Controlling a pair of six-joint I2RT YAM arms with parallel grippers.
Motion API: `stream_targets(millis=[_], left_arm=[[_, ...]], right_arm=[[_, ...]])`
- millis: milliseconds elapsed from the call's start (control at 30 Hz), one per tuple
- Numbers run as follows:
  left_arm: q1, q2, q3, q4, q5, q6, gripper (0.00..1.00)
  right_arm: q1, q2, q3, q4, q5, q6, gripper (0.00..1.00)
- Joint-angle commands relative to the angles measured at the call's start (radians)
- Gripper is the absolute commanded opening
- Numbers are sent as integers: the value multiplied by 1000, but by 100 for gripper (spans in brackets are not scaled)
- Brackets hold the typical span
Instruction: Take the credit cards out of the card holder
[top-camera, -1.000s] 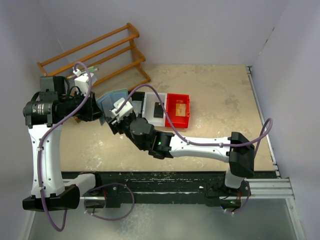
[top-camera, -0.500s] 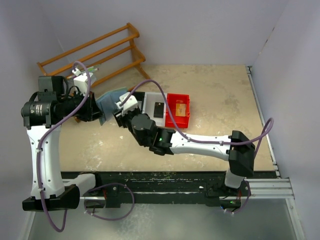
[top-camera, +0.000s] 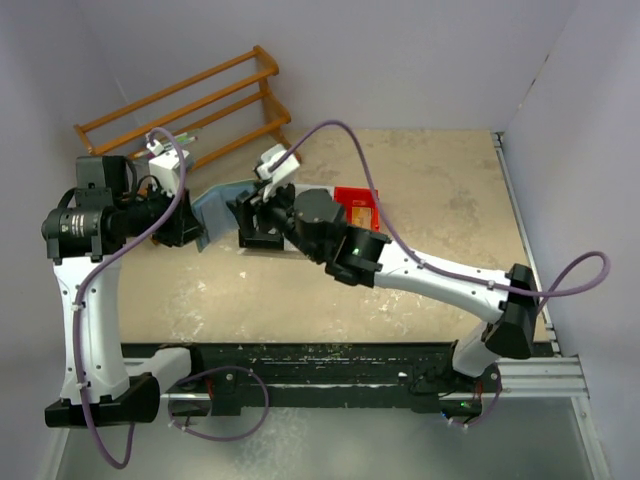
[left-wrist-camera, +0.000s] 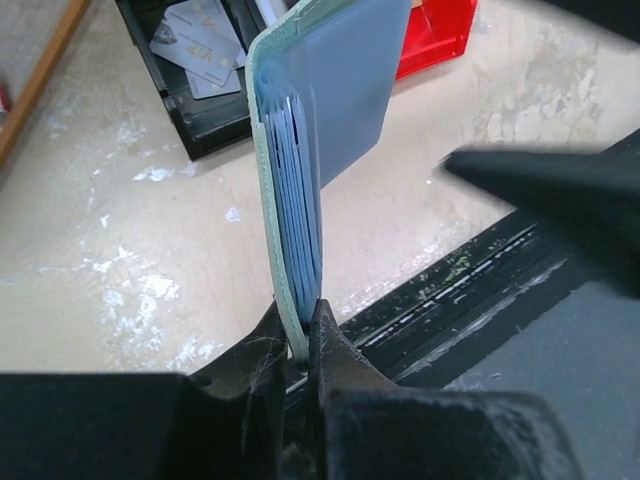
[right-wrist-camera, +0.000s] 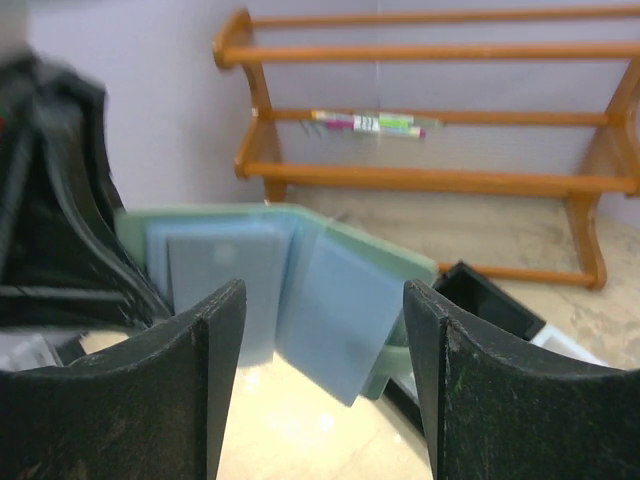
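The card holder (top-camera: 216, 204), grey-green outside and pale blue inside, is held up off the table by my left gripper (top-camera: 196, 226). In the left wrist view the left gripper (left-wrist-camera: 297, 335) is shut on the card holder's (left-wrist-camera: 305, 150) lower edge, and its blue sleeves fan out. My right gripper (top-camera: 247, 214) is just to the right of it. Through the right wrist camera the right gripper (right-wrist-camera: 322, 300) stands open in front of the card holder (right-wrist-camera: 300, 290), with nothing between its fingers. Silvery credit cards (left-wrist-camera: 203, 45) lie in the black bin (left-wrist-camera: 170, 95).
A red bin (top-camera: 357, 203) sits on the table behind my right arm; the red bin (left-wrist-camera: 440, 40) also shows beyond the black one. A wooden rack (top-camera: 190, 105) stands at the back left, right behind the holder. The black bin (right-wrist-camera: 485, 295) lies on the table to the right of the holder.
My right arm has swung up and away from the near side, over the bins, to face the holder from the right. Its jaws opened wider. The left gripper kept its hold.
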Motion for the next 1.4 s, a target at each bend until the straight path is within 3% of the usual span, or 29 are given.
stream_targets(millis=[0, 833, 1367], left_arm=[[-2, -39, -22, 83, -19, 67, 0], [-3, -61, -40, 101, -59, 79, 0], [-3, -58, -11, 66, -14, 83, 0]], right_arm=[[-12, -41, 111, -114, -93, 49, 67], [47, 152, 237, -55, -19, 85, 64], [46, 200, 271, -41, 52, 116, 53]])
